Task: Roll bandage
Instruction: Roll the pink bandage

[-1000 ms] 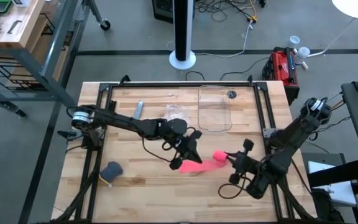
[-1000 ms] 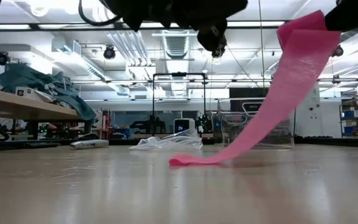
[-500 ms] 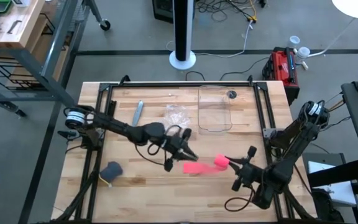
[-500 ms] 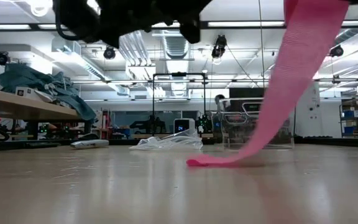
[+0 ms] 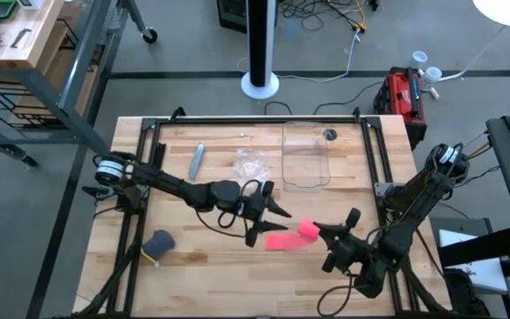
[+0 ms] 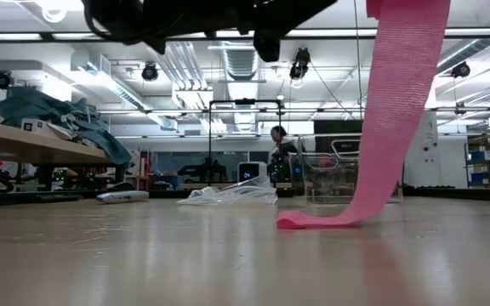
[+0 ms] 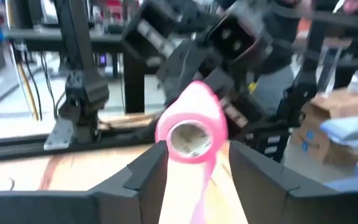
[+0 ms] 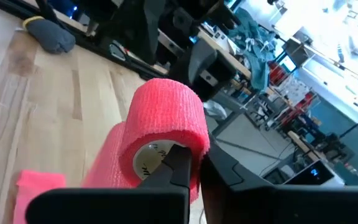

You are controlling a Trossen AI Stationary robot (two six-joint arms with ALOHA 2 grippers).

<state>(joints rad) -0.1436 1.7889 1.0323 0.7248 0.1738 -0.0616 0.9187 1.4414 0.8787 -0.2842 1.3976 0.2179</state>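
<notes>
Pink-red fabric bandage (image 5: 289,237), partly rolled on its core, hangs lower centre, pinched by the right gripper (image 5: 319,231); its tail rests on the table. The left gripper (image 5: 273,223), jaws spread, should probably grip the roll squarely, keeping tension.

No text, label, brand or sign can be read in any view. Faint dark print shows on the inner core of the bandage (image 8: 160,134) roll, too blurred to make out. A cardboard box (image 7: 321,127) beyond the table carries a small blue mark, also unreadable. A lit screen (image 6: 248,172) in the room behind shows blue digits.
</notes>
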